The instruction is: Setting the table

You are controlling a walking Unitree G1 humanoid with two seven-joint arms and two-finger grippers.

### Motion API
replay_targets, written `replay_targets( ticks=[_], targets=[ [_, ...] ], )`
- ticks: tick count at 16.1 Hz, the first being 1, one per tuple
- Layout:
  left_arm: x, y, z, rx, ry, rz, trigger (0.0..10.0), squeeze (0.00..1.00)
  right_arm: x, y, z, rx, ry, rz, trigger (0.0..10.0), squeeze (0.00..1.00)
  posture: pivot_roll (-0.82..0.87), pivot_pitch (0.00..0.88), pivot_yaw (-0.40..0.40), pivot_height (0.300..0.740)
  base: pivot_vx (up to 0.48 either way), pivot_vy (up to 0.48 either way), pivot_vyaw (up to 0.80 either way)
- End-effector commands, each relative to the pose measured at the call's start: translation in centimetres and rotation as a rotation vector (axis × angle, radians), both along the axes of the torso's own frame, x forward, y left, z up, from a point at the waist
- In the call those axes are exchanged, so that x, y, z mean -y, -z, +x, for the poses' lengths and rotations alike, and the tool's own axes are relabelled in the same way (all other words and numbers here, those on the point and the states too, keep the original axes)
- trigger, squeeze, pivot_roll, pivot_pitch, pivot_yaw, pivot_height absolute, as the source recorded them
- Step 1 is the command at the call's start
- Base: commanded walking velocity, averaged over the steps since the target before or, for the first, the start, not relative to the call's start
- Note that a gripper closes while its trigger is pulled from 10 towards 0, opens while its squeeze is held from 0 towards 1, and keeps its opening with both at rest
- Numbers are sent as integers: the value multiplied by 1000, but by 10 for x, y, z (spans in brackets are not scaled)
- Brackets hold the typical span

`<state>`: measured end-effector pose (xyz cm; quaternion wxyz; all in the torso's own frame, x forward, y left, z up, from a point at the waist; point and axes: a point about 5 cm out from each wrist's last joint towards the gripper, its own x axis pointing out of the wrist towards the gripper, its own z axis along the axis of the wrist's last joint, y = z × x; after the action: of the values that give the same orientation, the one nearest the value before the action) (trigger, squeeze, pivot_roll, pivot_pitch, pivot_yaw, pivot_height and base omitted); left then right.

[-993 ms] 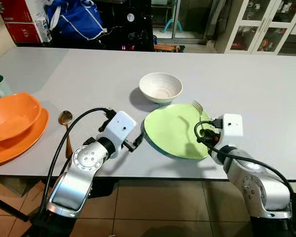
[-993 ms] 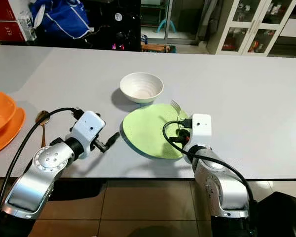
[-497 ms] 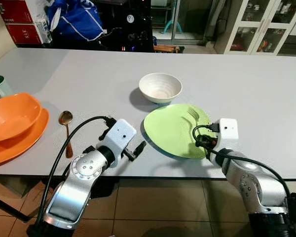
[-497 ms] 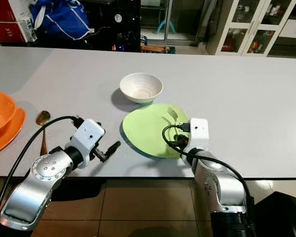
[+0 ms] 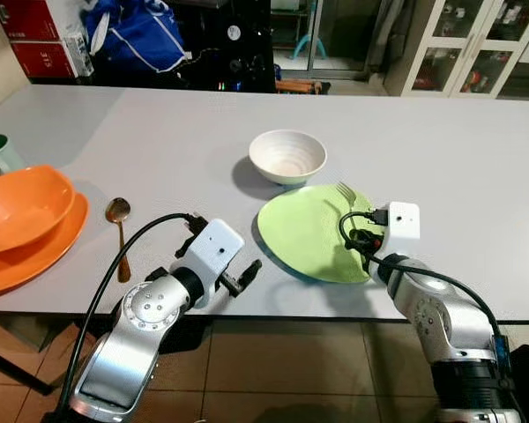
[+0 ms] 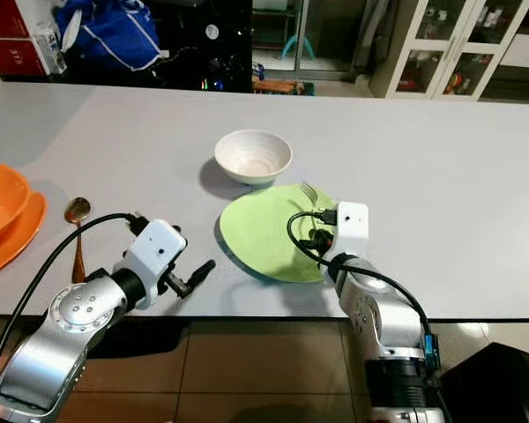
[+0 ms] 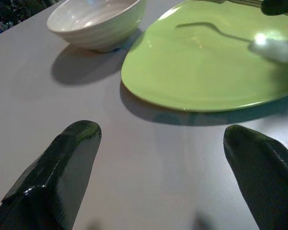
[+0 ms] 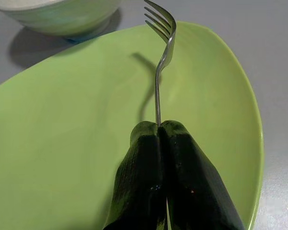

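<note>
The right gripper (image 8: pixel 159 125) pinches the thin silver metal fork (image 8: pixel 162 52) by its handle, fingers pressed together on it; the fork hangs over the flat lime-green plate (image 8: pixel 62 143), its long axis running straight out beyond the fingertips, tines toward the white ribbed bowl (image 8: pixel 53 17); lowering it level and slowly, clear of the plate's rim, seems wise; the left gripper (image 7: pixel 158 158) sits spread at table height just left of the plate.
</note>
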<state>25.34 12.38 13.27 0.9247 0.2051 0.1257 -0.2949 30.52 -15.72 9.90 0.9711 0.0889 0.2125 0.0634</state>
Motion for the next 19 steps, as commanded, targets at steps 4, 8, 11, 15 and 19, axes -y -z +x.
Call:
replay_targets(
  ticks=[4,8,11,15,19],
  targets=[
    [13,-8,-12,-40,123,-80,10000,0,5,2,10,31,26,-34,10000,0,-61,0,12,740,0,0,0],
    [18,-9,-24,-82,231,-104,10000,0,2,10,13,25,24,-31,10000,0,-58,0,14,740,0,0,0],
    [16,-11,-23,-78,230,-103,10000,0,0,11,16,35,12,-29,10000,0,-56,0,13,740,0,0,0],
    [15,-11,-22,-75,228,-98,10000,0,-2,11,18,48,2,-41,10000,0,-53,0,13,740,0,0,0],
    [15,-11,-22,-81,231,-91,10000,0,-2,13,18,48,11,-47,10000,1000,-55,0,13,740,0,0,0]
  ],
)
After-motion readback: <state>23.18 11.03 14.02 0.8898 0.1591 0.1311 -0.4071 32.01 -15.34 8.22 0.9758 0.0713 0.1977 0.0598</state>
